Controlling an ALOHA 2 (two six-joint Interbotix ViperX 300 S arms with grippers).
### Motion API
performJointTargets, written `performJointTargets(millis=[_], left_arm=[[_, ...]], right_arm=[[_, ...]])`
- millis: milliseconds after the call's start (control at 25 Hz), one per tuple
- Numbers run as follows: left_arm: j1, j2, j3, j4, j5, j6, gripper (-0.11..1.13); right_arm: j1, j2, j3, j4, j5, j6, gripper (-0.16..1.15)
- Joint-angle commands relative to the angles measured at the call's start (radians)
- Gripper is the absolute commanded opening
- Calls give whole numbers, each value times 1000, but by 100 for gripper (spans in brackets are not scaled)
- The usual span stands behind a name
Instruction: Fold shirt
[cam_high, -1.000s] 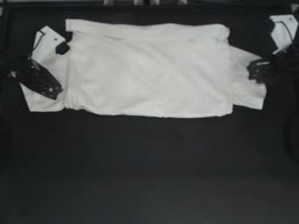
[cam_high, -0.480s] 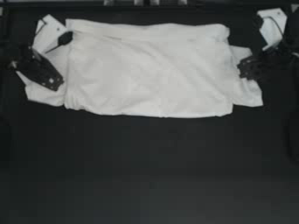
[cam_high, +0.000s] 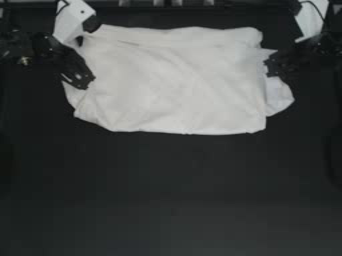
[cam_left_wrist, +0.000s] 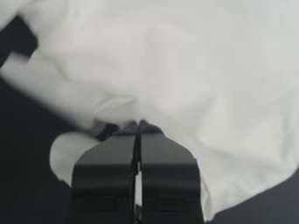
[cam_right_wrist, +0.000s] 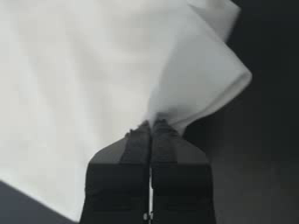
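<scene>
Here, the unprinted white T-shirt (cam_high: 174, 80) lies along the table's (cam_high: 167, 200) far edge; left gripper (cam_high: 81, 79) and right gripper (cam_high: 272, 65) each pinch its fabric at opposite sides.

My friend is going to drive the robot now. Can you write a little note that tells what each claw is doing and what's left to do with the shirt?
Left claw: shut on the shirt, pinching its left edge.
Right claw: shut on the shirt, pinching its right edge.
Shirt: spread near the far side of the dark table, held from both sides. One sleeve sticks out past the right claw.
Done: it looks partly folded into a rough rectangle, and both claws have a grip.
Left: probably one more fold across, then let go and flatten it.
</scene>
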Motion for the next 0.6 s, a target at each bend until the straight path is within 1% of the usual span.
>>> performJointTargets(millis=[40,120,240,400,600], left_arm=[[-20,-40,-52,0,-35,3,1],[-29,-38,-64,-3,-66,12,1],[-38,-34,-89,-20,-104,17,1],[-55,-18,-126,-28,-133,29,1],[-81,49,-184,-34,-149,35,1]], right_arm=[[15,-17,-58,-5,-9,2,5],[26,-17,-72,-3,-23,3,5],[38,-15,-95,0,-43,3,5],[54,-5,-129,5,-77,3,5],[81,61,-195,6,-141,0,5]])
